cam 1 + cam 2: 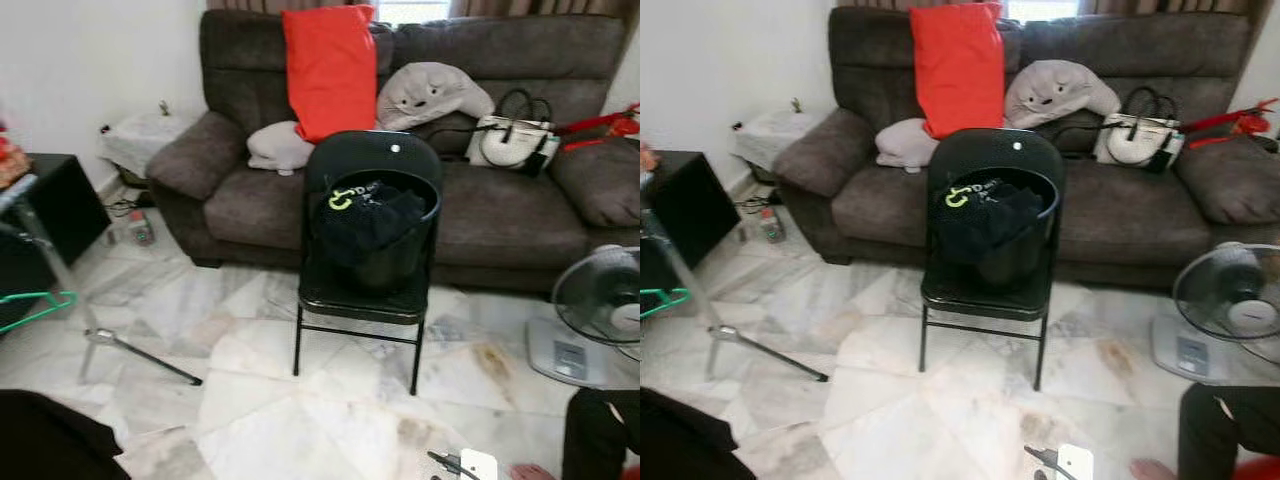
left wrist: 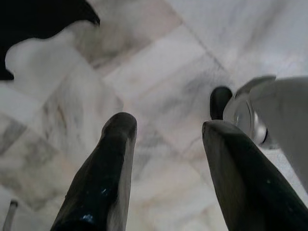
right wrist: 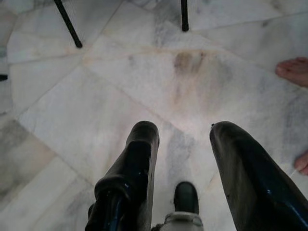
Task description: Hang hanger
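Left gripper (image 2: 168, 127): fingers spread, empty, pointing down at the marble floor (image 2: 159, 62).
Right gripper (image 3: 185, 134): fingers spread, empty, over the floor just short of two chair legs; a person's bare foot (image 3: 293, 70) is off to one side.
Hanger (image 1: 35, 305): green, at the left edge of the head views, low beside a silver stand (image 1: 100, 335) whose legs rest on the floor.
Chair (image 1: 365, 230): black, folding, in the middle of the floor, facing away from the sofa.
Bucket (image 1: 385, 250): black, on the chair seat, with dark clothes (image 1: 365, 215) heaped in it.
Sofa (image 1: 500, 215): brown, behind the chair, carrying a red cushion (image 1: 330, 70), a grey plush (image 1: 430, 95) and a white bag (image 1: 515, 140).
Fan (image 1: 600, 305): on the floor at the right edge.
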`<state>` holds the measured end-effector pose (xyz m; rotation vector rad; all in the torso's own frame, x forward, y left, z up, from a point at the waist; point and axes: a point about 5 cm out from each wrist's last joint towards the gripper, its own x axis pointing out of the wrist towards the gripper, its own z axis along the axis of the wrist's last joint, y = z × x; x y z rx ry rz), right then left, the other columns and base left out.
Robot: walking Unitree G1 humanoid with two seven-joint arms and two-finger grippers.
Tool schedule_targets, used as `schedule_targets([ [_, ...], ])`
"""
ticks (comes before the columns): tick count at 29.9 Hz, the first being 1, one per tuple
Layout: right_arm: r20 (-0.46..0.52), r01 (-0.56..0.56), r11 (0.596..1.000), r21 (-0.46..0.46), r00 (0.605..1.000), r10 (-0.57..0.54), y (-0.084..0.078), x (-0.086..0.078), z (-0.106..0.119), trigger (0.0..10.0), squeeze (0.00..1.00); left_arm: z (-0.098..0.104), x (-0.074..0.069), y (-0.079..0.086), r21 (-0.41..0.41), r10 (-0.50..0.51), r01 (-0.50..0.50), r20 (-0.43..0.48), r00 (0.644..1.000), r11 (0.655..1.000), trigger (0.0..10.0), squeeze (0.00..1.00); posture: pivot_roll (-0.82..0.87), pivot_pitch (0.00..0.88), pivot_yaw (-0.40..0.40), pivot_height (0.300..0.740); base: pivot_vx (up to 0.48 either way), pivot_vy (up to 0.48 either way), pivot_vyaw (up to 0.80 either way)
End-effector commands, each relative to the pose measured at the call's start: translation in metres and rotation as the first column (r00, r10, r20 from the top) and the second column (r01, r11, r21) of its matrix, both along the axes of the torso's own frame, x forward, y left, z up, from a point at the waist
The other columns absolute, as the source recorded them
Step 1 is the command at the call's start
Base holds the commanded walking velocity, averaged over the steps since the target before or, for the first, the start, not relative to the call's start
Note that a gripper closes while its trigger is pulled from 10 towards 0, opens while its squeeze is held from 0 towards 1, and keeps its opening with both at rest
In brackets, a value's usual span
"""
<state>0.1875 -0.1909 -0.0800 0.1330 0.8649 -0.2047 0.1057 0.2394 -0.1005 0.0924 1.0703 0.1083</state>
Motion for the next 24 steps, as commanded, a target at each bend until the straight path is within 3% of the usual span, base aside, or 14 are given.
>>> schedule_targets([
  [1,-0.009,0.004,1.0,0.003,1.0,-0.004,-0.0015,-0.0039,-0.0017,10.0,0.0,0.0008,0.002,0.0015,0.006,-0.01,0.01,0.0,1.0,1.0,10.0,0.0,0.03,0.0,0.071,0.74,0.274,0.0,0.0],
  [24,-0.018,-0.045,0.999,-0.01,0.999,0.045,-0.0012,-0.0034,-0.0016,10.0,0.0,0.0005,0.001,0.0013,-0.004,-0.005,0.005,-0.004,1.0,1.0,10.0,0.0,0.04,0.0,0.07,0.74,0.312,0.0,0.0],
])
